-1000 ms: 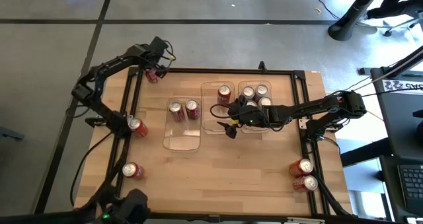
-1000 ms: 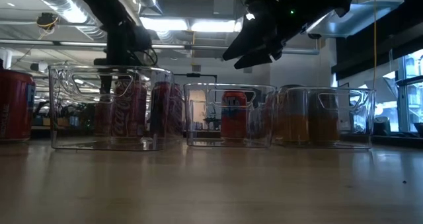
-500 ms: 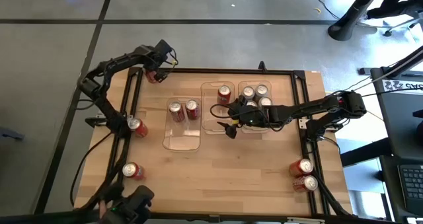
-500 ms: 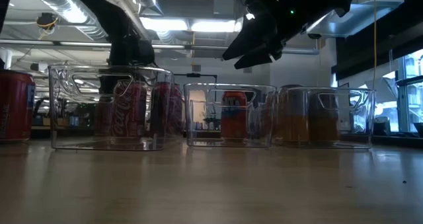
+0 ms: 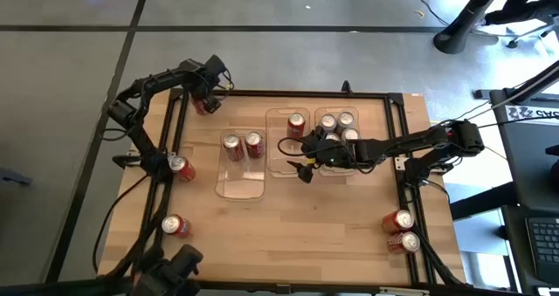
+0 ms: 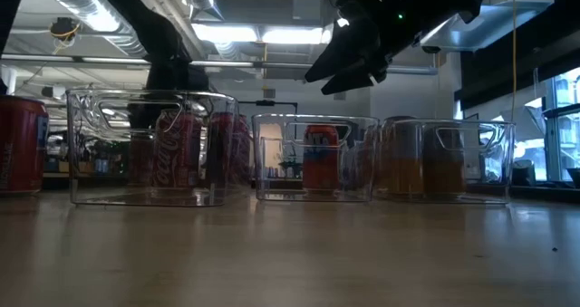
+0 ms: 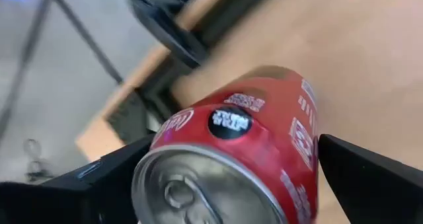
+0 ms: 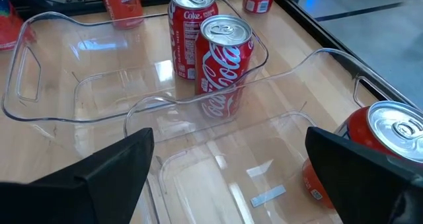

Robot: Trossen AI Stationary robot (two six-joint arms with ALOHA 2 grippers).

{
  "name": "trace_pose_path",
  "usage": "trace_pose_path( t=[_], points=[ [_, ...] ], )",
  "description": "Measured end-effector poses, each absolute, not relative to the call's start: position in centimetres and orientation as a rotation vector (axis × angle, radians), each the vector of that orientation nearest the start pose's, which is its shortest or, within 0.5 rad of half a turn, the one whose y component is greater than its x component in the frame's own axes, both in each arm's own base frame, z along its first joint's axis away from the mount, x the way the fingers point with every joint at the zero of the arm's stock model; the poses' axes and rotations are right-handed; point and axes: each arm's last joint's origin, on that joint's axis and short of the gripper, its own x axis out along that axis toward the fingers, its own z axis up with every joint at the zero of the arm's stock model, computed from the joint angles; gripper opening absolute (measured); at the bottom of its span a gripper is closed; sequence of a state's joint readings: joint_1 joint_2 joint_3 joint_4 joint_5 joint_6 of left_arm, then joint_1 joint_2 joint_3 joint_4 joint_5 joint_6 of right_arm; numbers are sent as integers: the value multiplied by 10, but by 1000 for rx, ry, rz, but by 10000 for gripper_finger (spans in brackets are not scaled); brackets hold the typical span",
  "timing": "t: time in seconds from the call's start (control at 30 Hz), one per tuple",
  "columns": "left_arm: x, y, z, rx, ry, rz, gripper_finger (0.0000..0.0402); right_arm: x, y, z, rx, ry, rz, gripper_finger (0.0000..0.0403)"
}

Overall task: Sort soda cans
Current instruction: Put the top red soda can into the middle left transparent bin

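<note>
— Where is the left arm?
— Reaching to the table's far left corner; its elbow is bent high over the left edge; the left gripper (image 5: 206, 100) sits at that corner, its fingers (image 7: 112, 178) spread either side of a red can (image 7: 244, 158), not closed on it.
— And the right arm?
— Stretched from the right side across to the middle of the table, nearly level; the right gripper (image 5: 305, 168) hangs above the table, tilted down, fingers (image 8: 112, 168) wide apart, holding nothing.
</note>
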State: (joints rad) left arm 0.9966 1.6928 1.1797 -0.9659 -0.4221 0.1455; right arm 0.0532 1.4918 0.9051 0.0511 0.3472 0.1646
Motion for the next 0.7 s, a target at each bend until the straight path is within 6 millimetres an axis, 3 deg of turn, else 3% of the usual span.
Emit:
trace_pose_path(
  t=[0.17, 0.33, 0.57, 0.7],
  points=[
    [156, 257, 201, -483, 1553, 910, 375, 318, 7, 233, 53, 501, -329, 392],
    [158, 255, 201, -521, 1526, 886, 306, 318, 7, 233, 53, 501, -329, 392],
    [158, 252, 205, -516, 1527, 883, 304, 318, 7, 233, 52, 501, -329, 392],
    [160, 244, 219, -477, 1479, 892, 304, 318, 7, 233, 52, 501, -329, 392]
  ],
)
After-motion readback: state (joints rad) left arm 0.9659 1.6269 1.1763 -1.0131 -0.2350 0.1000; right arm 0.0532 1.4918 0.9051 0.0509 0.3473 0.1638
